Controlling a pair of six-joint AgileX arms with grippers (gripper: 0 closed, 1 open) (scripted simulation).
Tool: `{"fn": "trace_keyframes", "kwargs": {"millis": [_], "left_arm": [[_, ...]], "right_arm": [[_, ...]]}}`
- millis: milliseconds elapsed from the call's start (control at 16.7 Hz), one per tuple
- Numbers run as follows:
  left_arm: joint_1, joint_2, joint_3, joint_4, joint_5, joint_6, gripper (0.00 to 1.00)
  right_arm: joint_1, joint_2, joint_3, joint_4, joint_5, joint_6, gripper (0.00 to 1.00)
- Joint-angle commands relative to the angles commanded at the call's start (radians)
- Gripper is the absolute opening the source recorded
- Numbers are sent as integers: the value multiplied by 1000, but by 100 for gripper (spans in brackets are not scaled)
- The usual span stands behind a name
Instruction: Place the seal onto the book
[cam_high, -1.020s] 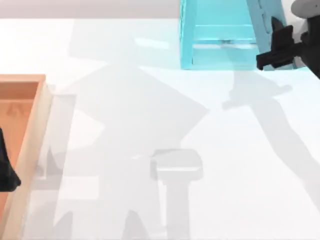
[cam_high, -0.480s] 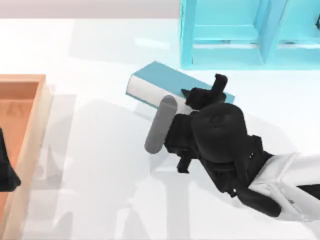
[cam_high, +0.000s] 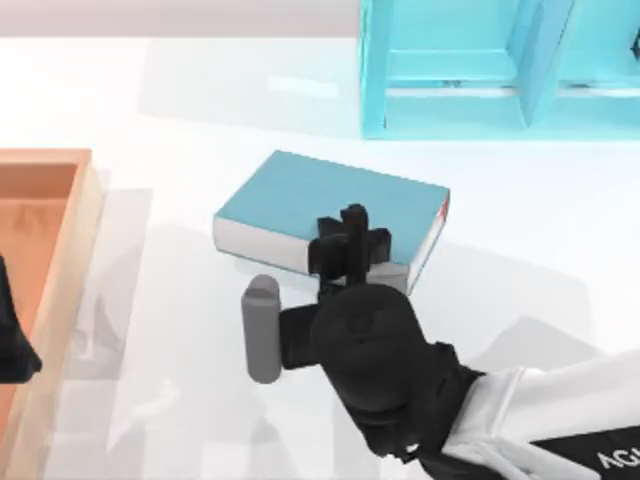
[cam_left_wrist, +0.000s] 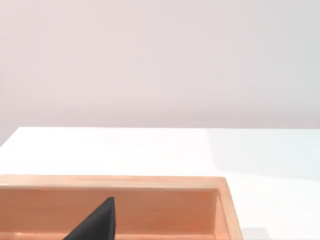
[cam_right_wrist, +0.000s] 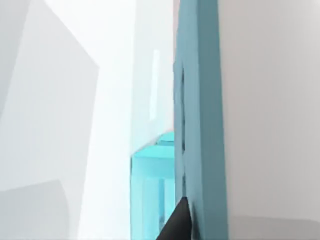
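Teal cover, white page edges: the book (cam_high: 325, 205) is held over the middle of the table, with the cyan shelf unit (cam_high: 480, 70) standing behind it at the far edge. Right gripper (cam_high: 345, 245) is closed on the book's near edge, its black fingers reaching out above the cover from the bulky wrist behind. Can it be seen whether those jaws are spread or pressed together? They are closed on the book, though the wrist and fingers blend into 1 dark mass from above. And the seal? I can't pick it out anywhere, no red knob, no black base on the cover or on the table. A small red mark sits at the book's right corner, too small to say what it is.

So how far along are we? My read: the placing is not yet shown as done. Nothing small stands on the bare part of the cover, and the gripper is still holding the target. With the book in the fingers, what remains is lowering it, letting go and placing the seal on it.

Pose now: the right arm comes in from the lower right of the table, white forearm angled up and left, wrist turned so the fingers point toward the shelf. In the right wrist view the book looms close. Left gripper (cam_high: 12, 340) sits parked at the table's left, over the wooden tray (cam_high: 65, 260).
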Motion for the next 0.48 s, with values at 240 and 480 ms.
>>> {"fn": "trace_keyframes", "kwargs": {"millis": [240,480], "left_arm": [[0,0,0,0,0,0,100],[0,0,0,0,0,0,100]], "right_arm": [[-4,0,-8,-3,-3,7,0],[8,-9,-10,-5,7,6,0]]}}
